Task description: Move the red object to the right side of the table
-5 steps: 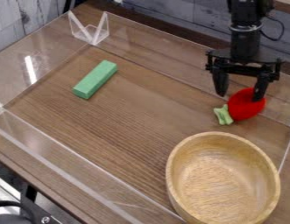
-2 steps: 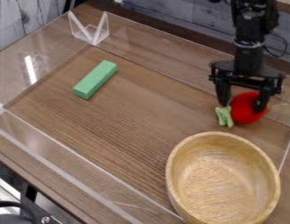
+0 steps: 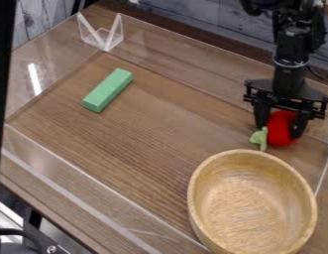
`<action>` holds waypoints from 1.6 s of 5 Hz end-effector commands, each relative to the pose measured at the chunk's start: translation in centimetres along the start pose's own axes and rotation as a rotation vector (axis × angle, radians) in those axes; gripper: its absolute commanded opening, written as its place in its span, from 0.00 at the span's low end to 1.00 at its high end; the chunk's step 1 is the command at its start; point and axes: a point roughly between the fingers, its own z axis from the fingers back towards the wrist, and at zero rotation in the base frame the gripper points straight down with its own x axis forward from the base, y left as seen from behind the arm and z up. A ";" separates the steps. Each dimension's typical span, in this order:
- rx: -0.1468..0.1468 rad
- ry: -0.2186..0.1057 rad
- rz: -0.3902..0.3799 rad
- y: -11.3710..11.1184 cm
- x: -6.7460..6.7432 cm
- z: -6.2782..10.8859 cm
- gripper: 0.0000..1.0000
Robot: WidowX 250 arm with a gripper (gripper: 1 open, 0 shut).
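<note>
Gripper [image 3: 285,121], pointing down, fingers spread astride the red object [image 3: 281,129], contact indeterminate; red object lying near right edge of the table [image 3: 153,139], just beyond wooden bowl [image 3: 254,206]; green block [image 3: 108,89] well apart, left.

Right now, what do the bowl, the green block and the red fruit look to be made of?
The bowl: apparently wood or bamboo, matte, with fine pale grain. The green block: flat, uniform colour, maybe painted wood or foam. The red fruit: probably felt or plush, judging by its matte surface.

red object [image 3: 284,127] half-hidden by gripper [image 3: 288,123]
</note>
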 end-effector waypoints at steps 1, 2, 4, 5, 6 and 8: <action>-0.008 -0.031 -0.002 -0.1 0.5 1.3 0.00; -0.009 -0.030 -0.003 0.1 0.5 1.4 0.00; -0.010 -0.026 -0.005 0.5 0.6 1.6 0.00; -0.010 -0.025 -0.005 0.7 0.7 1.7 0.00; -0.011 -0.024 -0.006 0.9 0.7 1.8 0.00; -0.011 -0.020 -0.008 1.3 0.8 2.0 0.00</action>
